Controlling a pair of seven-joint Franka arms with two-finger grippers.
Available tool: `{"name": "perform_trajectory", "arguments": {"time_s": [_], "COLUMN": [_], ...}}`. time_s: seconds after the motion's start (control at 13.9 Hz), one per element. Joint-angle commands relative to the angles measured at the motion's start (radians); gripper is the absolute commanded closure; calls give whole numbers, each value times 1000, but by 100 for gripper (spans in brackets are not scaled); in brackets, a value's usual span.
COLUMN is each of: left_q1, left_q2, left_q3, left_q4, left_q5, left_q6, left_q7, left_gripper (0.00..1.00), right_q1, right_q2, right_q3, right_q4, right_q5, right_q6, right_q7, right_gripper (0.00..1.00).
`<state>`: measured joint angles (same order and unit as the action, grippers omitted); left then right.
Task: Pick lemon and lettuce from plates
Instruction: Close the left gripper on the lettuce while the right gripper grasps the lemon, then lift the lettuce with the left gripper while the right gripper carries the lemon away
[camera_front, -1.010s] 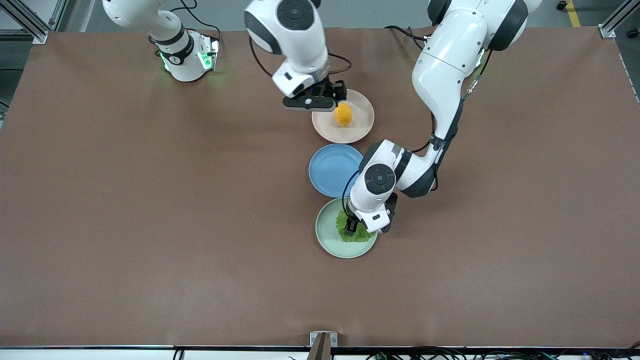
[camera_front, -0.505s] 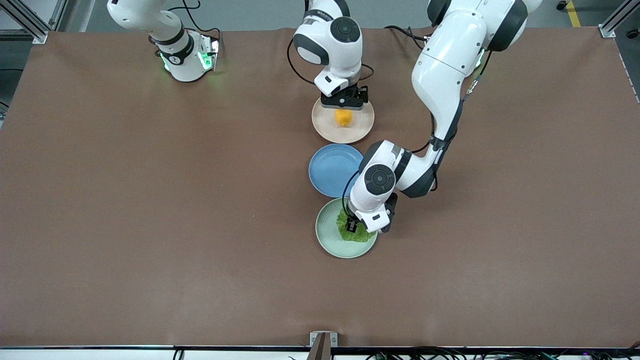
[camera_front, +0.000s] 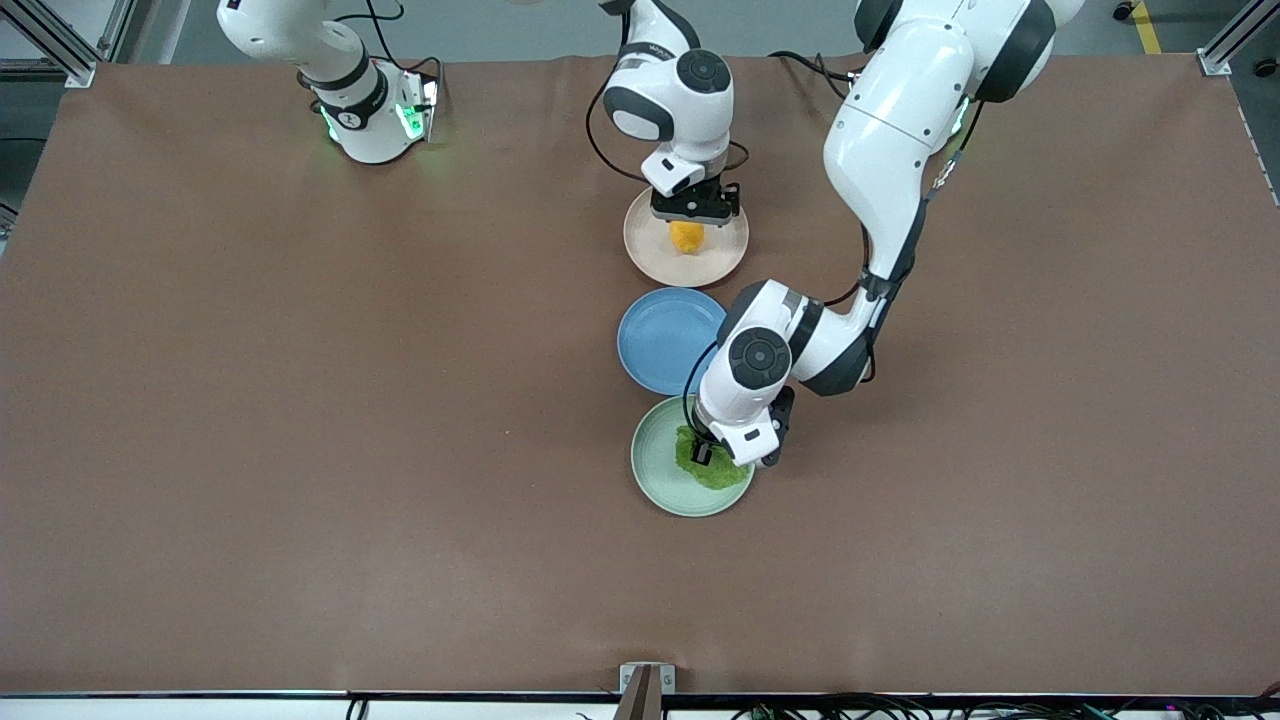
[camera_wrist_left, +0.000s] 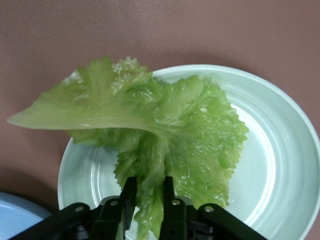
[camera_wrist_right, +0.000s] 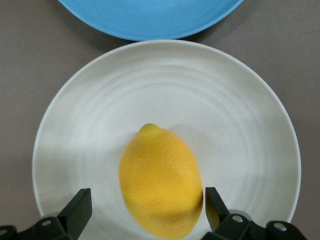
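The lemon (camera_front: 686, 235) lies on the beige plate (camera_front: 722, 258); it fills the middle of the right wrist view (camera_wrist_right: 160, 180) on that plate (camera_wrist_right: 240, 125). My right gripper (camera_front: 688, 222) is open, low over the lemon, its fingertips (camera_wrist_right: 79, 210) astride it. The lettuce (camera_front: 708, 468) lies on the mint green plate (camera_front: 655, 470). My left gripper (camera_front: 704, 454) is shut on the lettuce (camera_wrist_left: 165, 130), pinching a fold of the leaf over the green plate (camera_wrist_left: 280, 150). One end of the leaf is lifted past the plate's rim.
A blue plate (camera_front: 662, 338) lies between the two task plates, touching or nearly touching the green one; its rim shows in the right wrist view (camera_wrist_right: 150, 20) and in the left wrist view (camera_wrist_left: 15, 220). Brown table cloth (camera_front: 300, 420) surrounds them.
My right gripper moved from beside the beige plate to over the lemon and came down around it. My left gripper stayed on the lettuce, which has bunched up slightly.
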<state>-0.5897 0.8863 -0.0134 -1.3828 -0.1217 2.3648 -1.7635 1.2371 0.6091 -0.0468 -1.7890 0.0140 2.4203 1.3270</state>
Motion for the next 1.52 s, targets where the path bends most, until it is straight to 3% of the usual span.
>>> {"name": "perform_trajectory", "arguments": {"time_s": [0.0,0.22,0.36,0.43,0.65,0.79,0.87,1.01,1.23,1.44], "left_q1": [-7,-7,1,4,27,66,95,152,241,303], "left_q2": [-20,-44,-82,-105,-199,-268,-305,-404,-539,-625], "left_q3": [6,0,-14,-19,-17,-19,-20,-20,-20,-20], "left_q4": [-5,-1,-2,-2,-5,-13,-40,-183,-396,-568], "left_q5": [-19,-21,-24,-24,-24,-22,-22,-15,-13,-7], "left_q6": [1,1,-7,-18,-111,-194,-228,-240,-230,-173], "left_q7": [9,6,6,6,10,38,70,149,274,389], "left_gripper": [96,100,100,100,100,100,100,100,100,100], "right_q1": [10,9,9,9,-1,-31,-56,-100,-232,-387], "right_q2": [17,23,23,23,20,-3,-41,-147,-291,-415], "right_q3": [-15,-15,-15,-15,-15,-19,-21,-42,-51,-51], "right_q4": [11,8,8,8,10,22,25,22,-10,-133], "right_q5": [-57,-68,-68,-68,-68,-69,-69,-68,-65,-65], "right_q6": [0,29,28,26,4,-83,-148,-277,-342,-343], "right_q7": [26,27,29,29,18,-17,-52,-78,-236,-440], "right_gripper": [0,1,10,23,79,96,98,99,100,100]}}
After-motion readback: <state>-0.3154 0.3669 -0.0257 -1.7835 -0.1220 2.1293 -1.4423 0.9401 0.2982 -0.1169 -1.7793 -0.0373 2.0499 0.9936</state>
